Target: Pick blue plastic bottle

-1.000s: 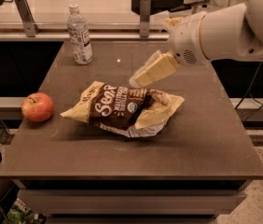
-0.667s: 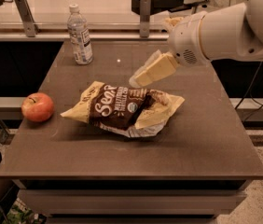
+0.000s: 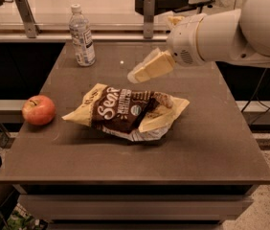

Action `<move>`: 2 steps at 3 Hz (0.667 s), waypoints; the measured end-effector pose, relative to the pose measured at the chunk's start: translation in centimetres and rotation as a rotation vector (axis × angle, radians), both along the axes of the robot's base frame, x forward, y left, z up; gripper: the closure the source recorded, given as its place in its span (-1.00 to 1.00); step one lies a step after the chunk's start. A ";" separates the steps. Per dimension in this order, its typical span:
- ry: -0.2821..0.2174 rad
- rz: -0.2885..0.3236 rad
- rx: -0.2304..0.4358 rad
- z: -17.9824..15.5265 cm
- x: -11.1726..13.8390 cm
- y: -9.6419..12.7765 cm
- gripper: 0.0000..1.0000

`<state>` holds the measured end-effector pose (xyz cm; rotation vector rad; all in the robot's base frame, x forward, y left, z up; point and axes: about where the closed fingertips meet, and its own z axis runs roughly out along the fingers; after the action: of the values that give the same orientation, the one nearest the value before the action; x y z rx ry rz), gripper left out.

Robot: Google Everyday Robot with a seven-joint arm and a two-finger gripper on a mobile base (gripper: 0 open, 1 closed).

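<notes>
Far left on the brown table, close to its edge: a red apple, lying alone. Further back and slightly right, at the table's rear left corner: the blue plastic bottle, upright, white cap on, label with dark print facing forward, touching nothing, well apart from the apple. Around the table's middle: a crumpled snack bag, brown and cream, lying flat, stretched left to right. Above the bag's rear and clear of it: the gripper, cream-coloured, angled down and to the left, hovering over the tabletop with nothing in its grasp, to the right of the bottle and apart from it. Open or closed: open. Further right: the white arm, thick and rounded, reaching in from the upper right edge.
</notes>
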<state>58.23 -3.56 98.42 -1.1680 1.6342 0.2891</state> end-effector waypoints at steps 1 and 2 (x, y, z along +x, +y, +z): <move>-0.011 -0.048 0.039 -0.2 1.2 0.6 -1.00; -0.013 -0.122 0.093 -0.2 2.4 1.4 -1.00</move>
<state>60.64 -2.13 98.22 -0.9947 1.6554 0.2758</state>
